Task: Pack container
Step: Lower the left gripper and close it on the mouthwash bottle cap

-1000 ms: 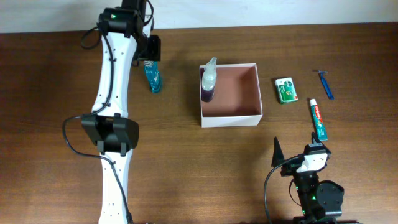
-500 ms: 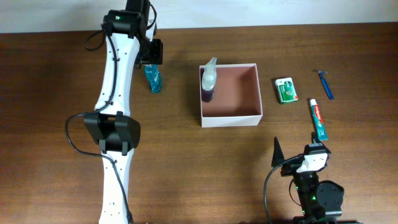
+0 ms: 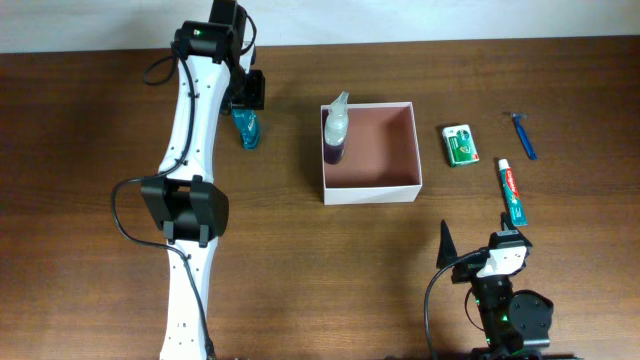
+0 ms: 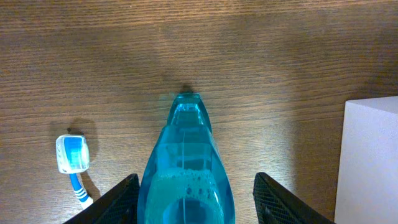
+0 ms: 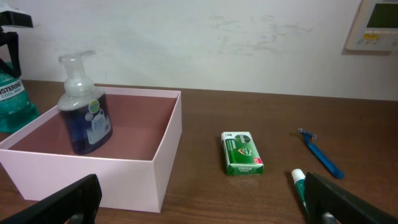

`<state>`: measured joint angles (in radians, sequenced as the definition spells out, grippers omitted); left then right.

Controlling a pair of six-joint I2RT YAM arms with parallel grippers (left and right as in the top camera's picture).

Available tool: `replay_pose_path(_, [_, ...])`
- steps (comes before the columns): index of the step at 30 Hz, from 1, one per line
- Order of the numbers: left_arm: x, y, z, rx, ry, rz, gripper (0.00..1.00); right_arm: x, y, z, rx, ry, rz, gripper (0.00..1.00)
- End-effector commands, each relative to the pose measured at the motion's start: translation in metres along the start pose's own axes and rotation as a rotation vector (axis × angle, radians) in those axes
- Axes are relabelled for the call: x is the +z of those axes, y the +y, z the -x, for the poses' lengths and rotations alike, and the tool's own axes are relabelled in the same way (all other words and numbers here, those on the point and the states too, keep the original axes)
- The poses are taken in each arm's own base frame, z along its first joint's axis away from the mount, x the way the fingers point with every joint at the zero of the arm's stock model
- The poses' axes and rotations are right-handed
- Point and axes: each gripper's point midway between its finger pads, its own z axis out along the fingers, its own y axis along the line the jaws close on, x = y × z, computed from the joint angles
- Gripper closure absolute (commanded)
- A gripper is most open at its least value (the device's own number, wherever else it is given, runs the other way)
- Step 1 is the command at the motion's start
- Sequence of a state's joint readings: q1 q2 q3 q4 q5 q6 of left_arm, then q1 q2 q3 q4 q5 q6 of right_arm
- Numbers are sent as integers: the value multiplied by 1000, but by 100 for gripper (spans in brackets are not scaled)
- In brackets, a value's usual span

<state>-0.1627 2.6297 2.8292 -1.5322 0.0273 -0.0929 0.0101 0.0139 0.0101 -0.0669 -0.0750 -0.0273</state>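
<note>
From overhead, the container sits mid-table on dark wood grain. It is a square, shallow box with white walls and a pinkish-brown floor. A clear pump bottle of dark purple liquid stands in its corner nearest my left arm. Beyond that wall my left gripper hangs over a teal bottle. On the container's opposite side lie a green packet, a blue razor and a toothpaste tube. My right gripper is near the table's front edge, well apart from the container.

Through my left wrist, my fingers stand apart on either side of the translucent teal bottle, with a gap showing on one side. A blue-and-white toothbrush lies beside it, and the container's white corner edges in opposite.

Through my right wrist, my black fingers are spread wide and hold nothing. The container is ahead before a scuffed pale wall with a control panel.
</note>
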Motion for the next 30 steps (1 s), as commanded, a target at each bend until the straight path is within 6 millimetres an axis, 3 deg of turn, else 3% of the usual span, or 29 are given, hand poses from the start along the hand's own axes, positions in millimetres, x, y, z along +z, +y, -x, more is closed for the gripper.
replay_pose_path(1, [3, -3, 0, 22, 3, -11, 41, 0, 1, -1, 0, 0, 1, 1])
replay_pose_path(6, [3, -3, 2, 21, -4, -11, 42, 0, 1, -1, 0, -1, 1, 1])
replay_pose_path(8, [3, -2, 2, 21, -6, -9, 48, 0, 1, -1, 0, -1, 1, 1])
replay_pose_path(23, [3, 5, 3, 18, -9, 26, 49, 0, 1, -1, 0, 0, 1, 1])
replay_pose_path(30, [3, 6, 3, 17, -8, 27, 56, 0, 1, -1, 0, 0, 1, 1])
